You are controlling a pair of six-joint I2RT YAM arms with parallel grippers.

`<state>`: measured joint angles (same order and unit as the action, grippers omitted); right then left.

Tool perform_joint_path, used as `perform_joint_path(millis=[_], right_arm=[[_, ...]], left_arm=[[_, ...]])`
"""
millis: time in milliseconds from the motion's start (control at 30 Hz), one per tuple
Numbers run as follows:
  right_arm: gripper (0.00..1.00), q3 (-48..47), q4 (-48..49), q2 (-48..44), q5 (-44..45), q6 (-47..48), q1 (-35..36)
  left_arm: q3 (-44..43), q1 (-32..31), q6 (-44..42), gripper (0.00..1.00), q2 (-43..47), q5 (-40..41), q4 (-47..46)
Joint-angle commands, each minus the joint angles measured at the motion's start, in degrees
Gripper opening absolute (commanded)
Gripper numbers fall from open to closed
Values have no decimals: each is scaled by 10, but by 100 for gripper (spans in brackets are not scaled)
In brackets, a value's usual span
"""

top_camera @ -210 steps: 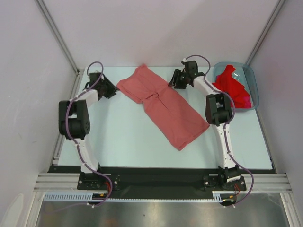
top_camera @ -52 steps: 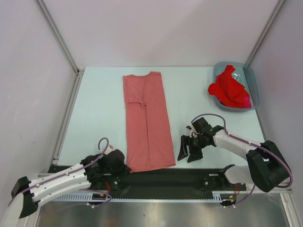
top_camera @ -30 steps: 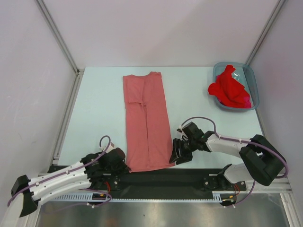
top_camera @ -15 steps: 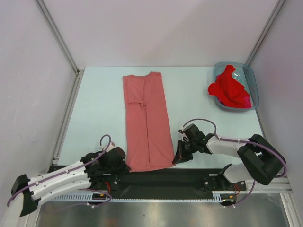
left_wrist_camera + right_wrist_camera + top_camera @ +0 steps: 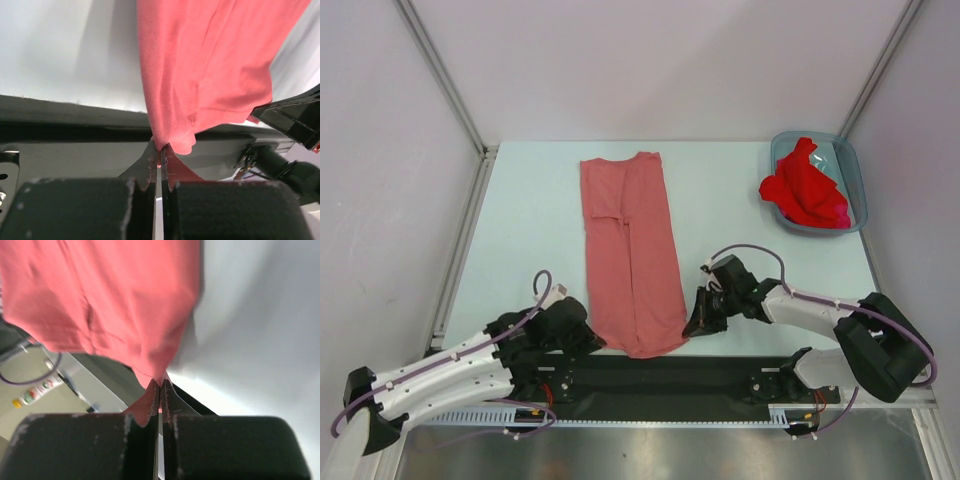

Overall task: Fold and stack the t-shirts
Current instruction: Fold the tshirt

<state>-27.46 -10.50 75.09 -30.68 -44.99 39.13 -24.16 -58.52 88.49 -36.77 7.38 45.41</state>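
Observation:
A salmon-pink t-shirt (image 5: 630, 250), folded into a long narrow strip, lies down the middle of the table. My left gripper (image 5: 594, 343) is shut on its near left corner. My right gripper (image 5: 689, 325) is shut on its near right corner. The near hem is raised off the table and sags between them. In the left wrist view the gripper (image 5: 160, 150) pinches the cloth (image 5: 210, 65) at the hem. The right wrist view has the same pinch by the right gripper (image 5: 160, 383) on the pink cloth (image 5: 110, 295). Brighter red t-shirts (image 5: 805, 190) are heaped in the bin.
The translucent blue-grey bin (image 5: 856, 165) stands at the far right corner of the pale table (image 5: 530, 230). A black strip (image 5: 720, 372) with the arm bases runs along the near edge. Grey walls and metal rails close the sides.
My right gripper closed onto the shirt's near right corner. Both grippers have since lifted the near hem and drawn it slightly away from the front edge.

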Motion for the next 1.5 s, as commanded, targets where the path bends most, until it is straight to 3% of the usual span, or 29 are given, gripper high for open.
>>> perform_joint_path(millis=[0,200,367,733,1033,1467], right_arm=[[0,-55,-13,8,-3,13,-27],[0,-170,-62,90,-29,70,-82],[0,-262,-87,164,-51,96,-120],[0,-508,-146,366,-86,123,-174],[0,-649,-186,472,-114,133,-199],[0,-761,-193,560,-146,114,-216]], left_arm=[[-33,22,-9,2,-1,19,6],[-59,167,-127,2,-16,-19,-30],[-132,287,-249,1,-148,-69,-75],[-289,422,-404,0,-379,-110,-138],[-418,454,-460,0,-543,-154,-141],[-498,483,-483,0,-636,-163,-131]])
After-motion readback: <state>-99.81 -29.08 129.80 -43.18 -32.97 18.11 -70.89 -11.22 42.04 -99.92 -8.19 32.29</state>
